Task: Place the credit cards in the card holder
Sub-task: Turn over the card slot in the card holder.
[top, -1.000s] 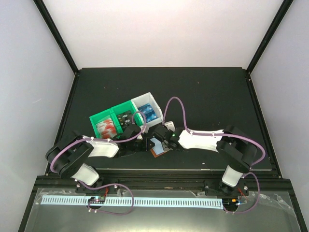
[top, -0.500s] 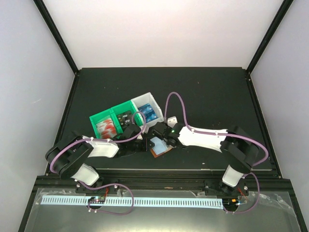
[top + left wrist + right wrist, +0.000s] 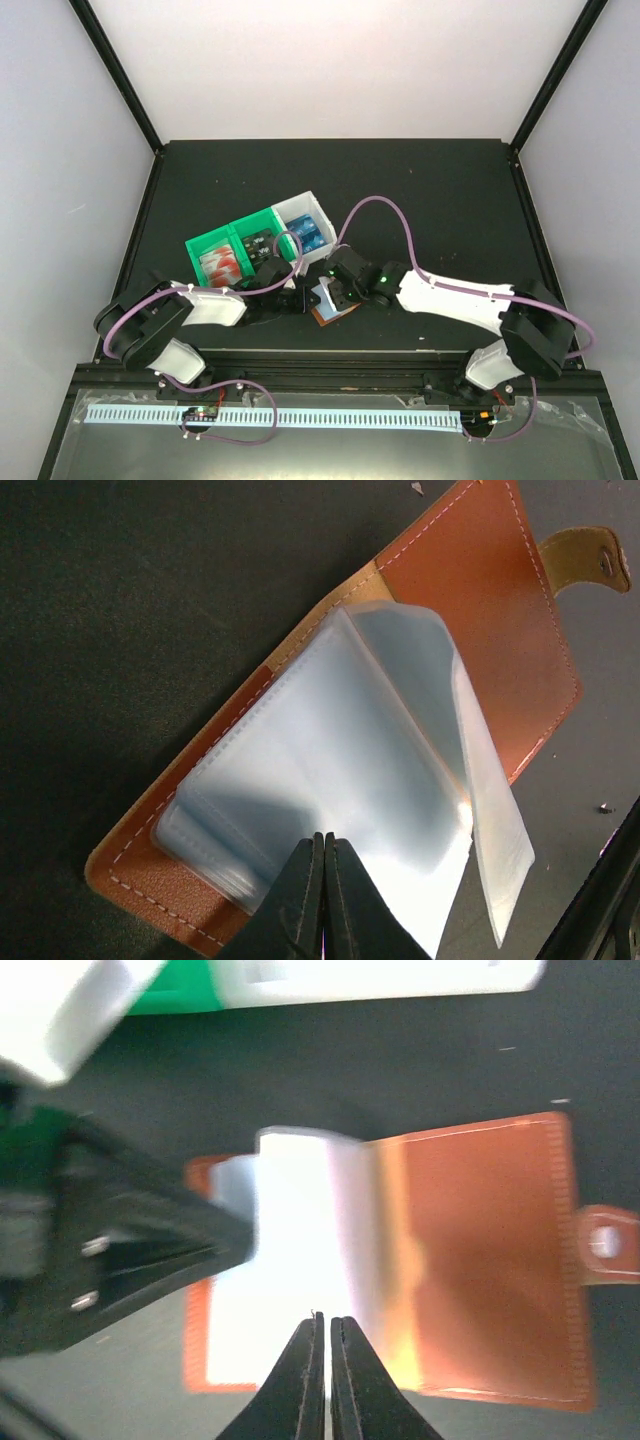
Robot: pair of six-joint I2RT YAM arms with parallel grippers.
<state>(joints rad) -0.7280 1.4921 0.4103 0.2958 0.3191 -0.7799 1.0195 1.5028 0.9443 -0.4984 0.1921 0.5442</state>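
Backdrop: pale walls around a dark tabletop (image 3: 430, 200).
Card holder (image 3: 328, 305): lies open, just inside the near edge and about midway from left to right. Its long axis runs roughly along that edge, with the snap tab (image 3: 590, 560) at one end.
Clear pockets (image 3: 330, 770): fanned up, one leaf lifted.
Left claw (image 3: 322, 838): clenched, tip on the pockets, seemingly pinning them.
Right claw (image 3: 323, 1320): clenched over the holder, nothing seen between its fingers.
Credit cards: in the tray (image 3: 232, 223) just behind the holder, toward the far-left corner; red-and-white (image 3: 222, 262), black (image 3: 258, 245), blue (image 3: 306, 233).
Nearer arm: both claws meet at the holder; the blue set lies closest to the right one.
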